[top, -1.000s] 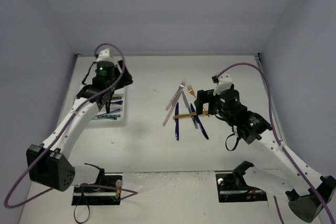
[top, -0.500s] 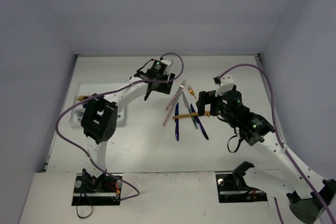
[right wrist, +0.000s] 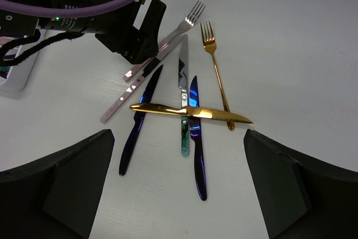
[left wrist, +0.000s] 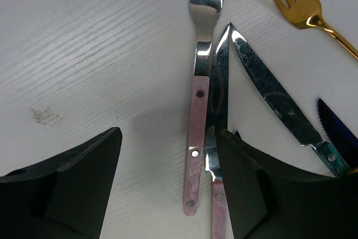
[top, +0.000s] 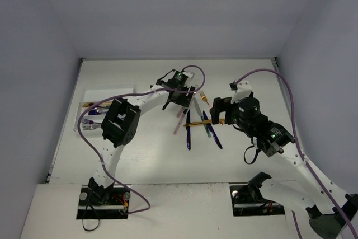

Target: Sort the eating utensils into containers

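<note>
From above, I see the white ridged tray [top: 106, 90] at the left of the frame, with a few slim utensils in its troughs. The loose pile [top: 196, 118] lies mid-frame between my left claw [top: 180, 98] and right claw [top: 218, 110].

Left wrist: the dark jaws stand apart, gripping nothing, over a pink-handled fork [left wrist: 197, 138] and a pink-handled knife [left wrist: 221, 71] that touch on the grained white desk [left wrist: 84, 54].

Right wrist: the jaws are spread wide and empty. A glossy gold knife [right wrist: 190, 112] lies across two blue knives [right wrist: 137, 124] and a teal-handled knife [right wrist: 183, 138].
</note>
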Tool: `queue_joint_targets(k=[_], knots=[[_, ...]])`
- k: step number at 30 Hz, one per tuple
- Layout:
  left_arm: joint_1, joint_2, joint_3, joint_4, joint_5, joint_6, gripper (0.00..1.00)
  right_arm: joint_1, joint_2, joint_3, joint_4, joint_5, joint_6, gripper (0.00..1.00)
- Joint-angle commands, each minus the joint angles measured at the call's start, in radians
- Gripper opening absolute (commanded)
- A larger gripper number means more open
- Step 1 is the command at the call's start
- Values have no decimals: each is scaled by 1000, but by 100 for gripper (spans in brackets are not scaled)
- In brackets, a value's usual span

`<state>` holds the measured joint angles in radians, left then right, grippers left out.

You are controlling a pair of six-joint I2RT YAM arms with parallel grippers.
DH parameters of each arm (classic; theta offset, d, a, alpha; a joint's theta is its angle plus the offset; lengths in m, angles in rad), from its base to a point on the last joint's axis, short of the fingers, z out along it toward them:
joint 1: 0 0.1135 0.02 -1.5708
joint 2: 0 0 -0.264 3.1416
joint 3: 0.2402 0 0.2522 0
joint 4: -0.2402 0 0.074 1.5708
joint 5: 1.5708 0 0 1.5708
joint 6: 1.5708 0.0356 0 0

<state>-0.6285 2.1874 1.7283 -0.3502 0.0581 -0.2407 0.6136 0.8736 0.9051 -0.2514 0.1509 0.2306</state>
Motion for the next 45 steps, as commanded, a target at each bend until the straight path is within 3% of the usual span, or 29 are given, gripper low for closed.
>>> queue_joint_targets(k=[1, 8, 15, 18, 27, 31, 37, 45], knots=[[-2, -18, 40, 42, -28, -14, 65, -9, 10, 28, 40, 19, 3, 100], [0, 7, 39, 37, -49, -28, 64, -9, 7, 23, 40, 20, 4, 100], [2, 3, 13, 28, -130, -58, 54, -8, 9, 18, 40, 24, 7, 100], [3, 2, 4, 29, -126, -64, 43, -8, 12, 19, 39, 22, 7, 100], [1, 20, 2, 33, -101, -71, 24, -9, 21, 20, 40, 21, 7, 100], [2, 26, 1, 22, -102, -79, 1, -9, 22, 24, 40, 19, 7, 100], [4, -16, -12, -6, -114, -91, 0, -9, 21, 25, 40, 16, 8, 100], [15, -319, -160, -59, -296, -257, 0, -9, 23, 27, 39, 18, -9, 100]])
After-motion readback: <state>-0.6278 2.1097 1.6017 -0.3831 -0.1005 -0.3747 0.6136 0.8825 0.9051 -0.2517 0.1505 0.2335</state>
